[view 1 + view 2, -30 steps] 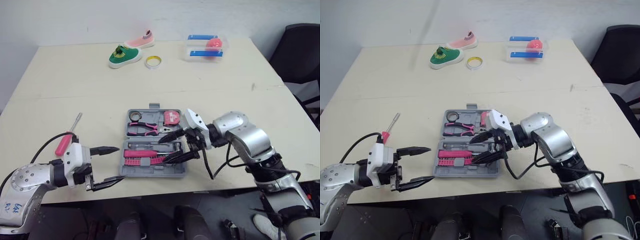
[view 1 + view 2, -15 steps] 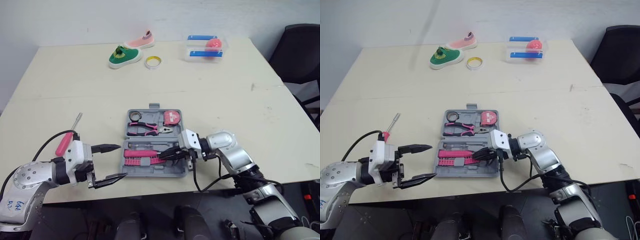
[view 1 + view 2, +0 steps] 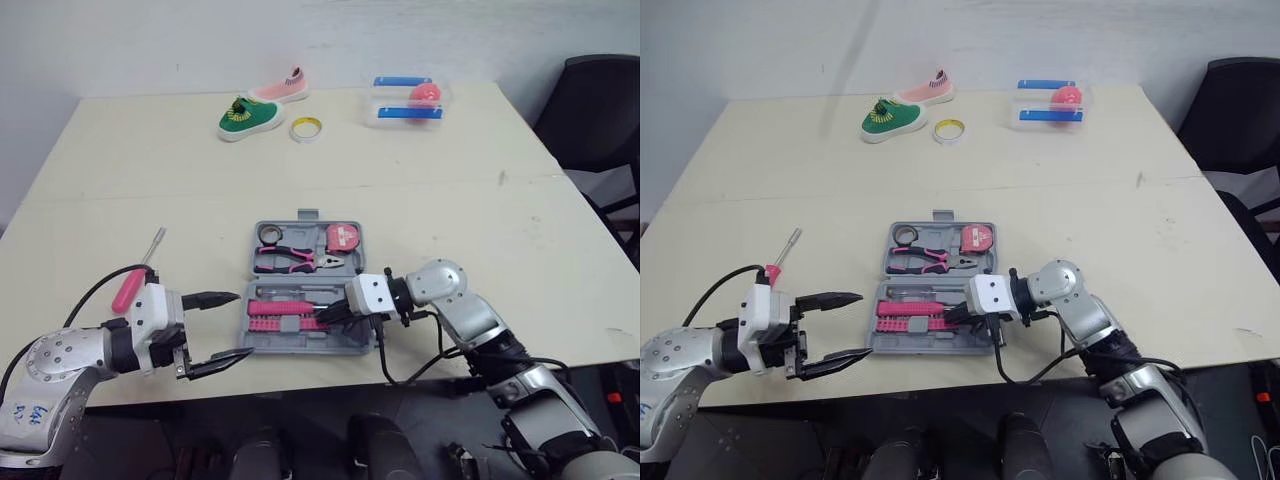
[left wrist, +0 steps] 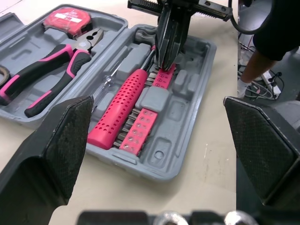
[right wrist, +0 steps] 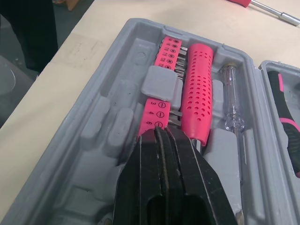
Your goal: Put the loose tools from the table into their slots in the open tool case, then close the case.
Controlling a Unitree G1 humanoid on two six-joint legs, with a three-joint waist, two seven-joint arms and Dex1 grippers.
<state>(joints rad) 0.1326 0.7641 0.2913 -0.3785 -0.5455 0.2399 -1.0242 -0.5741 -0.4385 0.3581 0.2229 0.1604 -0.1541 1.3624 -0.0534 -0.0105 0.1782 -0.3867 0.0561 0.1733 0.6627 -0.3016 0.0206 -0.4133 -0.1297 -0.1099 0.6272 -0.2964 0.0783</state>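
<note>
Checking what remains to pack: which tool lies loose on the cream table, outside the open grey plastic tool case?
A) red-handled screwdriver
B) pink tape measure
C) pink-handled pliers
A: the red-handled screwdriver lies on the cream table left of the open grey plastic tool case, while the pink-handled pliers and pink tape measure sit in its slots.

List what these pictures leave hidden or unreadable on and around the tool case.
- Right eye view: the left gripper and its wrist cover most of the loose screwdriver's pink handle.
- Right wrist view: the shut right gripper covers the bit holder's near end; whether it pinches anything is unclear.
- Head views: the pink thing in the clear box is too small to identify.
</note>
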